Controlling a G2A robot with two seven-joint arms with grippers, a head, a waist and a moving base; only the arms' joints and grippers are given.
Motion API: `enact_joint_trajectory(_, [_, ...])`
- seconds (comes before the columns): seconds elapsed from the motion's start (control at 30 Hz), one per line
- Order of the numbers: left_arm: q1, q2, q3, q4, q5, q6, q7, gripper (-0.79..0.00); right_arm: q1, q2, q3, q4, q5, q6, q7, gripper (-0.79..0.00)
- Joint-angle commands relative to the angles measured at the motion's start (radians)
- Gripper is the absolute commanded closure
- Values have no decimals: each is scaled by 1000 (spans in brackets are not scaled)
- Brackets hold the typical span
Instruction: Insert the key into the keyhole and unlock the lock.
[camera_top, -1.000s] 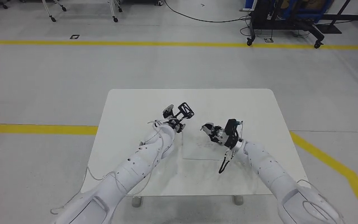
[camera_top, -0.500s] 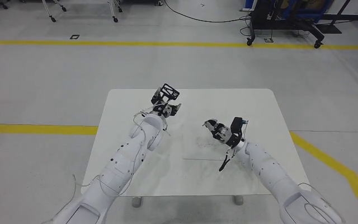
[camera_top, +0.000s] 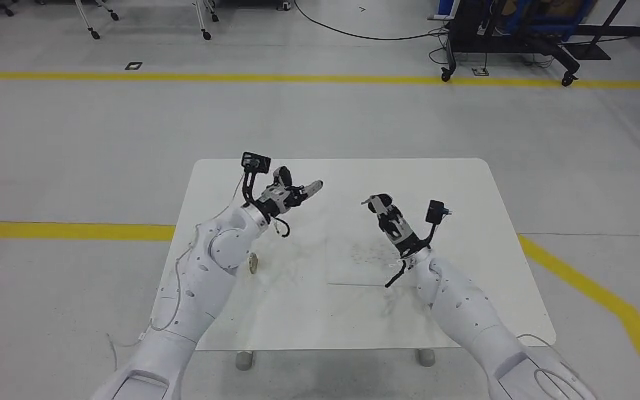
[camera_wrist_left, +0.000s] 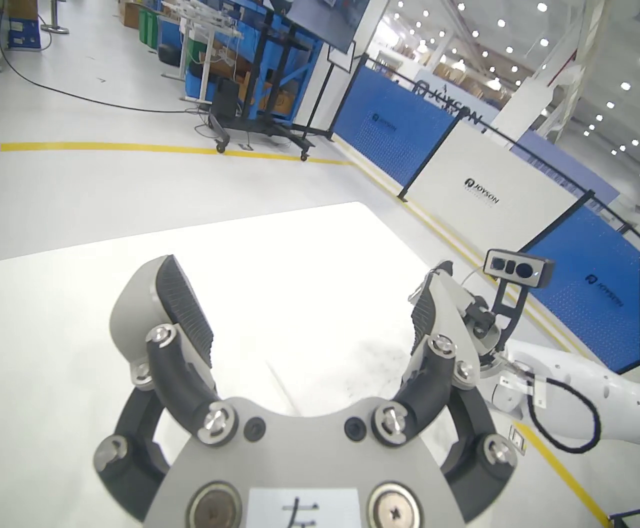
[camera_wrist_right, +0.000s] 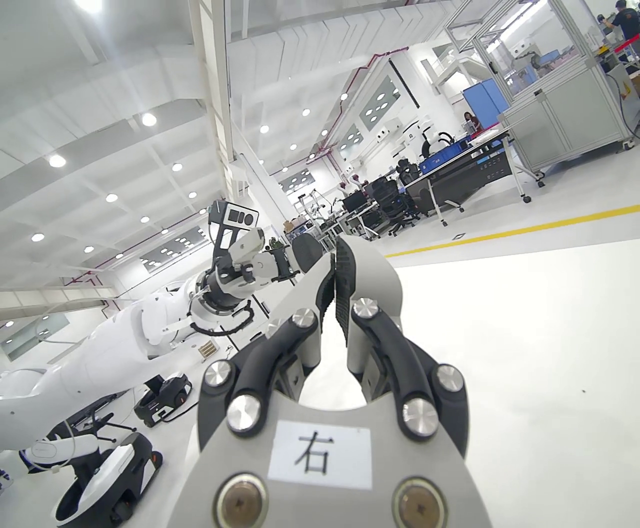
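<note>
Left pincer (camera_wrist_left: 300, 289) released above worktop (camera_top: 470, 290); right pincer (camera_wrist_right: 334, 272) clenched, pads (camera_wrist_right: 344, 287) together. Key, lock whereabouts: cannot tell. Key likely small, stiff, slick: pinch flat head, keep blade free.

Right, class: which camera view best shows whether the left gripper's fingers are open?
The left wrist view: the left gripper is close up, its ribbed fingers spread wide with the table seen between them. The top view shows it small, above the table; the right wrist view shows it farther off, side-on.
</note>
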Motion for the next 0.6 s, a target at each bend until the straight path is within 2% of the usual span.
enact_joint_trajectory(0.0, [0,0,0,0,54,23,0,-785,0,0,0,0,0,0,0,0])
enact_joint_trajectory(0.1, [28,-7,-4,-15,-168,-109,-27,-785,-3,-1,0,-6,6,-3,2,0])
enact_joint_trajectory(0.2, [22,-7,-15,7,-366,-192,-151,-785,-35,-11,-2,-60,145,-22,62,0])
enact_joint_trajectory(0.3, [7,-7,-11,39,-662,-251,-375,-785,-40,-29,-30,-97,337,-22,189,0])
enact_joint_trajectory(0.4, [-24,-1,-25,72,-962,-221,-627,-785,-10,-45,-46,-81,464,-22,304,0])
enact_joint_trajectory(0.47, [-44,7,-43,100,-1018,-222,-711,-785,-1,-57,-58,-98,537,-22,355,0])
enact_joint_trajectory(0.57, [-57,12,-43,121,-1019,-243,-754,-770,9,-66,-62,-121,620,-22,417,0])
